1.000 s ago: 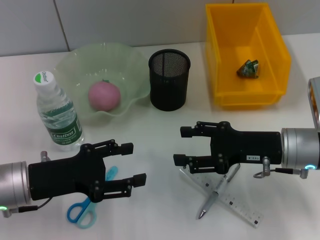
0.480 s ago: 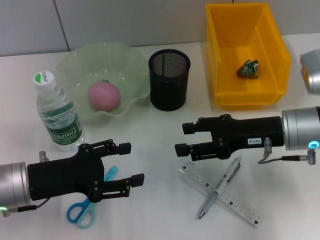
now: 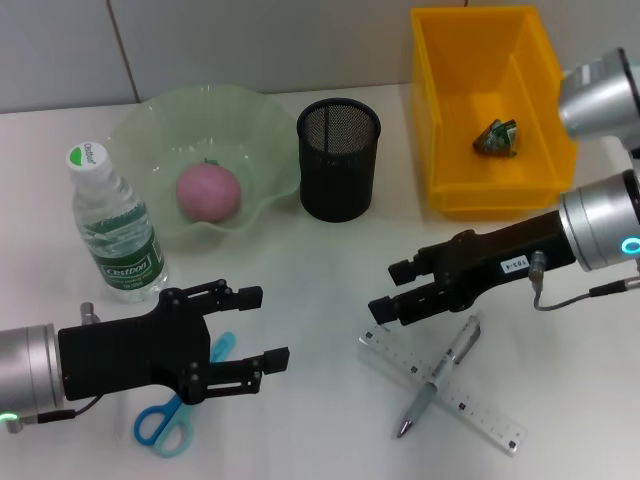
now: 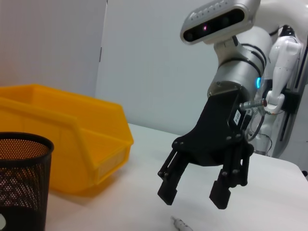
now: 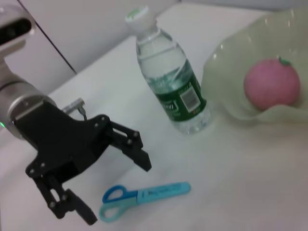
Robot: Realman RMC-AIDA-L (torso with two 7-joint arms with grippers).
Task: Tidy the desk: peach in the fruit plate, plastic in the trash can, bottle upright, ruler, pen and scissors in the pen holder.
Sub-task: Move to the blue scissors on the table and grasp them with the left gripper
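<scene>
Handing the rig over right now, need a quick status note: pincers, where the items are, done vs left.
Left pincer: open, empty, low over the desk just above the scissors.
Right pincer: open, empty, just above the ruler and pen.

Done: peach in the fruit plate; plastic in the yellow trash can; bottle upright beside the plate.

Left: scissors lie flat on the desk; pen lies crossed over the ruler. All three must go into the black mesh pen holder; I see nothing in it.
</scene>
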